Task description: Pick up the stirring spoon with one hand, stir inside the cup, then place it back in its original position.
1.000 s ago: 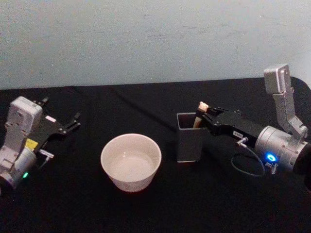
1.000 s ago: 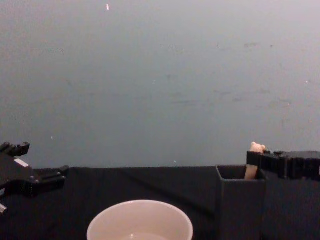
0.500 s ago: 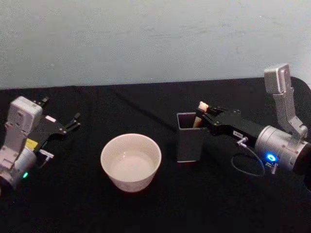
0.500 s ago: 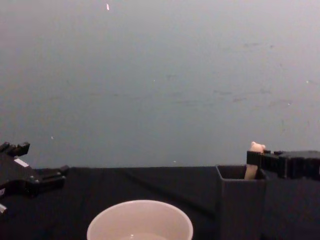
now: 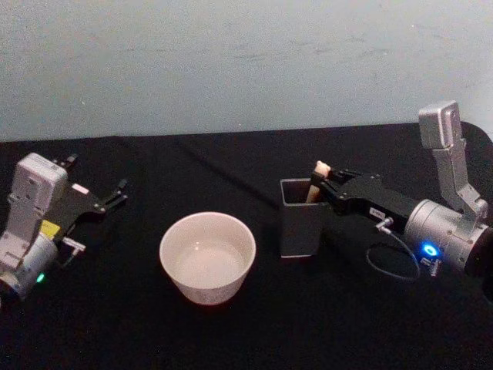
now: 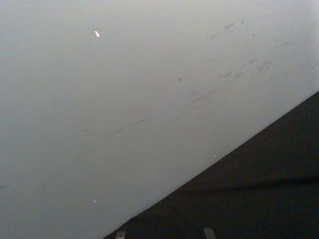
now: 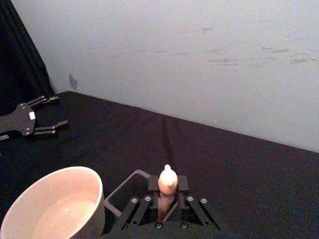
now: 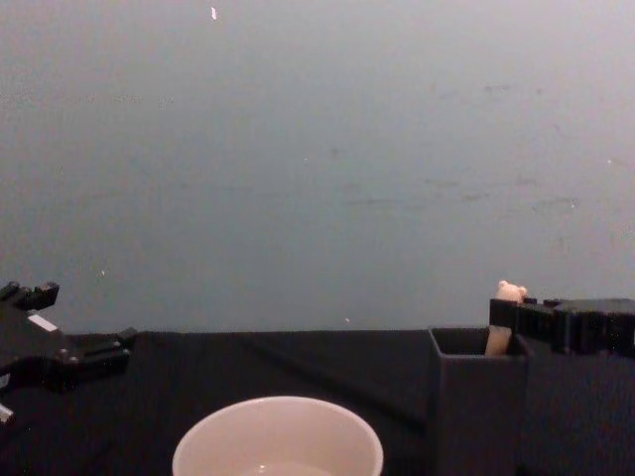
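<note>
spoon (image 7: pixel 167 185) pinched by right gripper (image 7: pixel 167 196) fingers (image 7: pixel 154 184).

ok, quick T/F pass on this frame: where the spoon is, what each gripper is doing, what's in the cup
1. The stirring spoon stands in the dark grey holder. True.
2. The right gripper is closed on the spoon's beige handle, just below the bear head. True.
3. The left gripper is holding the cup. False: it sits open off to the robot's left, apart from the cup and holding nothing.
4. The spoon's bowl is already inside the cup. False: the spoon is in the holder, beside the cup; its bowl is hidden inside the holder.
5. The cup stands upright between the left gripper and the holder. True.
</note>
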### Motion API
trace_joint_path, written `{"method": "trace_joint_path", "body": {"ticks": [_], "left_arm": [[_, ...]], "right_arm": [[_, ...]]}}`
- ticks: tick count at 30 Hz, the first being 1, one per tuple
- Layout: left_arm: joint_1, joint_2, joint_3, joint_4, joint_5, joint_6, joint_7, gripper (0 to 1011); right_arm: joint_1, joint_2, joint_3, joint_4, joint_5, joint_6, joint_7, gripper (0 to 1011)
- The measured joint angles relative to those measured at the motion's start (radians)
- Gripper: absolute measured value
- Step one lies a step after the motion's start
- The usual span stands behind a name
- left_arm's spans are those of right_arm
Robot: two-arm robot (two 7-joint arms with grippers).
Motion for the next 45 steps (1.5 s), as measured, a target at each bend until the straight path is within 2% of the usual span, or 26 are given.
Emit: {"method": "trace_joint_path", "body": {"ticks": [1,6,12,14,16,18,20,27,45], "left_arm": [[0.000,0.000,0.000,0.000,0.000,0.000,0.000,1001],[0.000,0.000,0.000,0.000,0.000,0.000,0.000,1002],[0.000,0.000,0.000,0.000,0.000,0.000,0.000,1001],[0.000,0.000,0.000,0.000,0.000,0.000,0.000,1001],[0.000,0.000,0.000,0.000,0.000,0.000,0.000,1001],[0.000,0.000,0.000,0.000,0.000,0.000,0.000,1001],[0.000,0.000,0.000,0.000,0.000,0.000,0.000,1001],[0.000,0.000,0.000,0.000,0.000,0.000,0.000,1001],[0.000,0.000,0.000,0.000,0.000,0.000,0.000,1001]], "right_arm": [[0.000,0.000,0.000,0.000,0.000,0.000,0.000,221],[0.000,0.000,0.000,0.000,0.000,0.000,0.000,361],[0.000,0.000,0.000,0.000,0.000,0.000,0.000,561],[0.000,0.000,0.000,0.000,0.000,0.000,0.000,593],[0.000,0.000,0.000,0.000,0.000,0.000,0.000,702],[0.000,0.000,0.000,0.000,0.000,0.000,0.000,734],[0.000,0.000,0.000,0.000,0.000,0.000,0.000,815],[0.000,0.000,0.000,0.000,0.000,0.000,0.000,996],[0.000,-0.009,0.009,-0.001,-0.011,-0.009,-0.016,1002]]}}
